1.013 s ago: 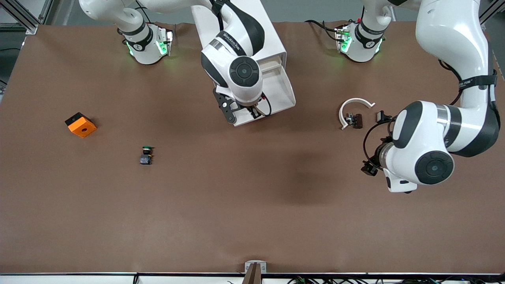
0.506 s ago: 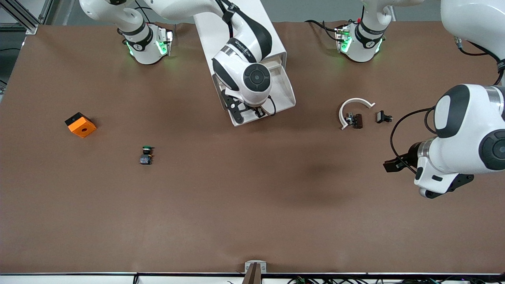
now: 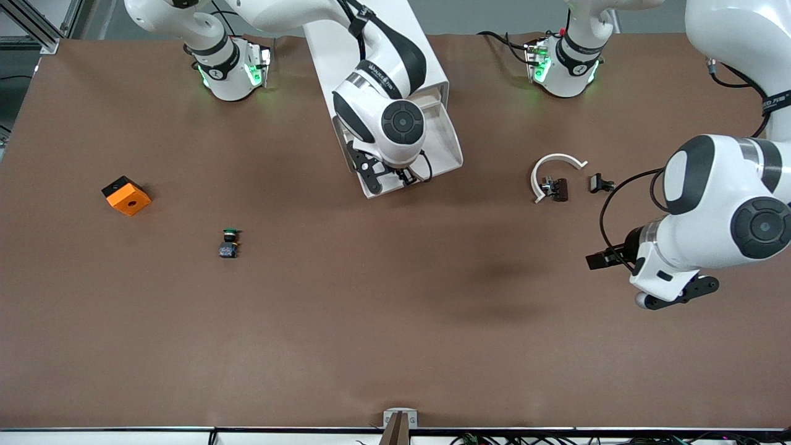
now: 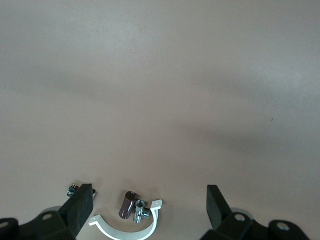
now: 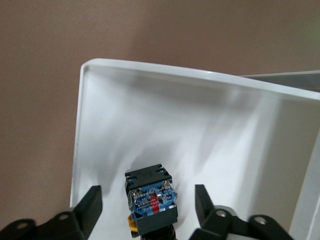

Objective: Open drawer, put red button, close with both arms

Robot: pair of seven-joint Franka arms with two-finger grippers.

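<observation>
Button [image 5: 150, 200] placement appears just done: the small blue-black part, taken to be the red button though its cap is not seen, lies on the floor of the open white drawer [image 5: 115, 130], apart from the fingers on either side of it. A few seconds ago the right gripper [image 3: 386, 179] was pressed shut on it over the drawer; now its fingers are spread and nothing is pinched — the release has been made. What remains, it is judged, is closing the drawer with both arms.

The left gripper [image 3: 642, 296] hangs over bare table toward the left arm's end, fingers spread wide and empty, having swung outward over the last second. Near it lie a white clamp ring [image 3: 553, 170] and a small black part [image 3: 599, 183]. Toward the right arm's end, a green-capped button [image 3: 228, 242] and an orange block [image 3: 126, 195] are left untouched.
</observation>
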